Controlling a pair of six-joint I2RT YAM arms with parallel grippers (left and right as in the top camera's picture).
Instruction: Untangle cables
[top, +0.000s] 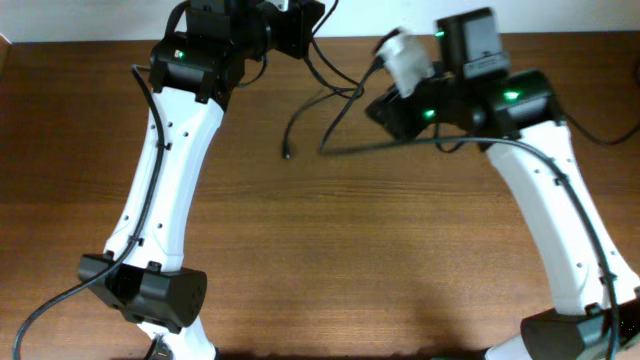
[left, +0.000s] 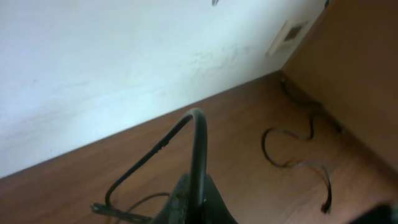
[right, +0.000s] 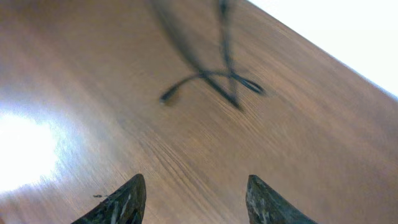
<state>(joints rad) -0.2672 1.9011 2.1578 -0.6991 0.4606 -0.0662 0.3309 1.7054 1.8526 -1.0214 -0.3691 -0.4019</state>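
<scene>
no legible text or labels, right wrist view perhaps too blurred

Work surface: a wooden table (top: 330, 260), brown, grain running left to right in the overhead view; finish smooth and slightly glossy; a bright glare patch (right: 25, 149) lies on the wood at the left of the right wrist view. Far boundary: a white wall (left: 124, 56) meets the table's back edge; surface plain, with faint scuff marks. Wall fitting: a pale rectangular plate (left: 287, 36), mounted on the wall close to the corner; detail too blurred to identify. Side boundary: a brown panel (left: 354, 74) stands upright at the right of the left wrist view, meeting table and wall at the corner.
</scene>
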